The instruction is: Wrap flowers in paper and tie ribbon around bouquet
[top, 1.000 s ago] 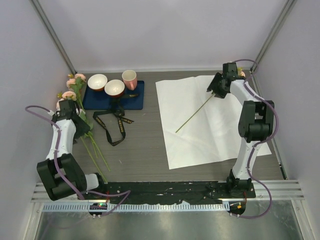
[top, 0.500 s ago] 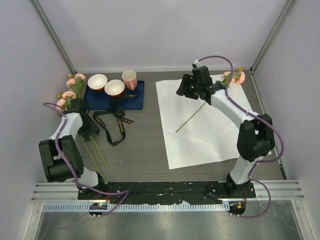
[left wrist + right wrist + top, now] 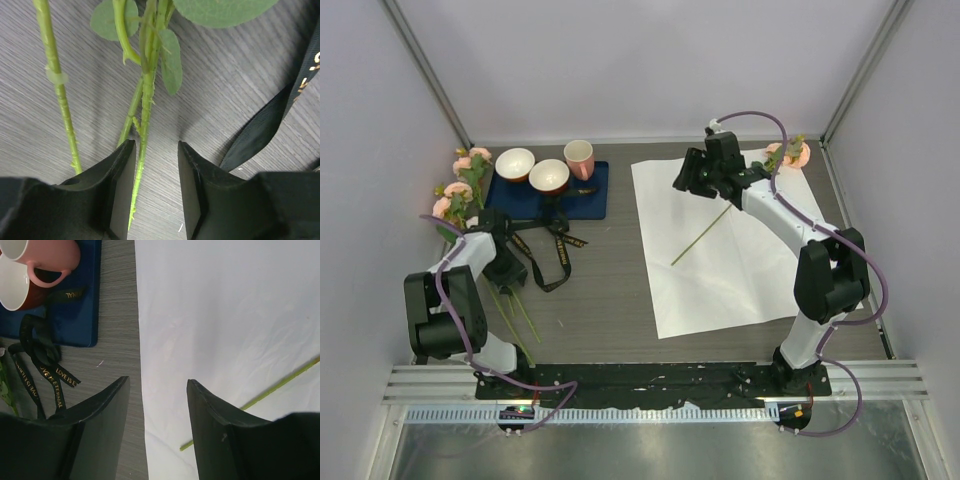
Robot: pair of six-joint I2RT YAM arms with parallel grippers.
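Right wrist view: ribbon [image 3: 65, 376] reads "LOVE IS".

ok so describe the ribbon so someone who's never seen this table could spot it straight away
Find the dark blue mat at the back left of the table. Spilling off its near edge onto the bare wood is the ribbon, a flat black band lying in loose loops. Its small gold lettering and strap-like flatness set it apart from the thin green flower stems just to its left.
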